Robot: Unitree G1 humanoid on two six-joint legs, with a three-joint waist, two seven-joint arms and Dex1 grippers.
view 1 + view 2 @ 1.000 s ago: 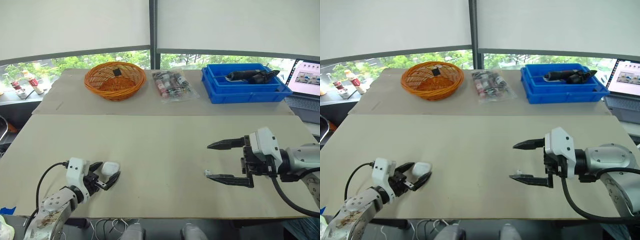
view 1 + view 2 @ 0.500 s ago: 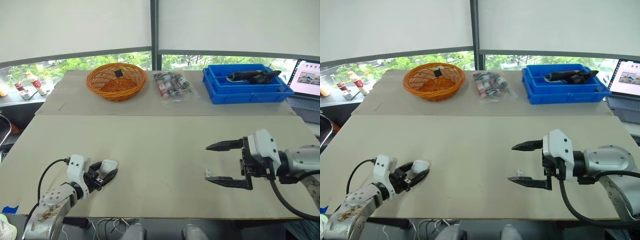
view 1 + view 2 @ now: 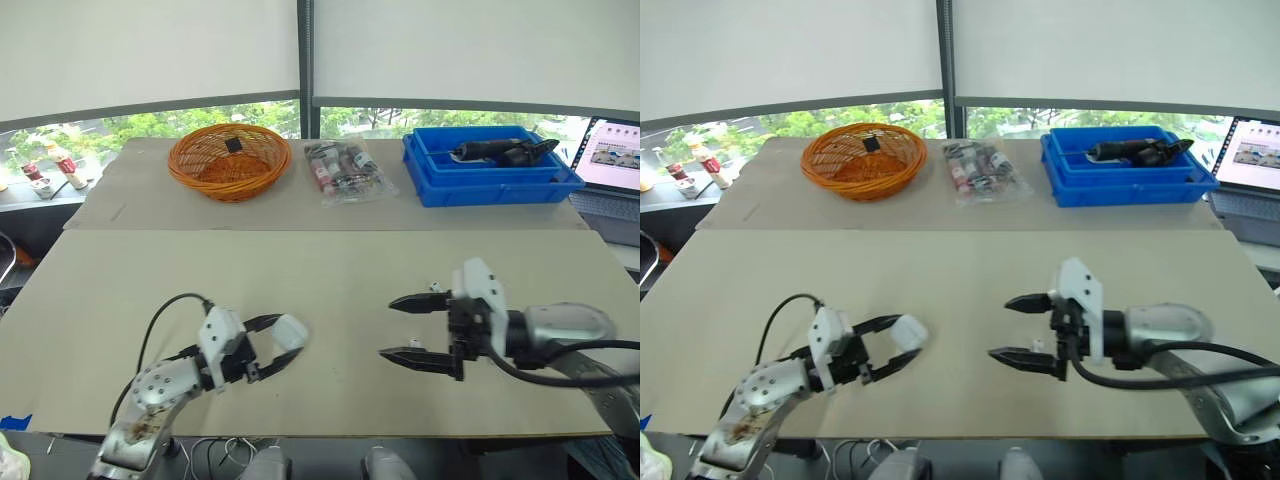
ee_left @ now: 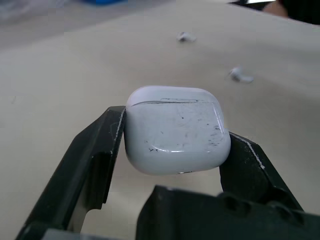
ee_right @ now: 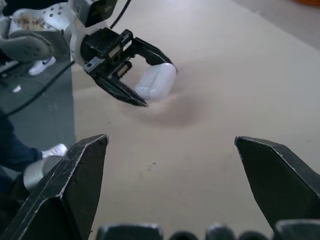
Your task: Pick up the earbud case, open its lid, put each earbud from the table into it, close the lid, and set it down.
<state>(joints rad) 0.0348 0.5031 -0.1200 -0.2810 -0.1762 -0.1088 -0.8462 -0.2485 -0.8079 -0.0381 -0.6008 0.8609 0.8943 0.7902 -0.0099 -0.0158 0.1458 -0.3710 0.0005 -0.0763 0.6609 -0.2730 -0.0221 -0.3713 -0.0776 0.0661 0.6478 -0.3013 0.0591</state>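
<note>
Our left gripper [image 3: 283, 340] clamps the earbud case [image 4: 175, 132] by its sides, low over the table [image 3: 330, 270] — light, rigid and glossy, so we judge it slippery. Our right gripper [image 3: 388, 327] gapes wide nearby; it should catch the lid above the seam.

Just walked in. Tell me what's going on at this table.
The robot's left gripper holds a white earbud case between its jaws, with the lid shut. The right gripper hangs a short way off with its jaws open and nothing in them, pointing toward the case. One earbud and a second earbud lie loose on the table near the right gripper, not yet put away.
</note>
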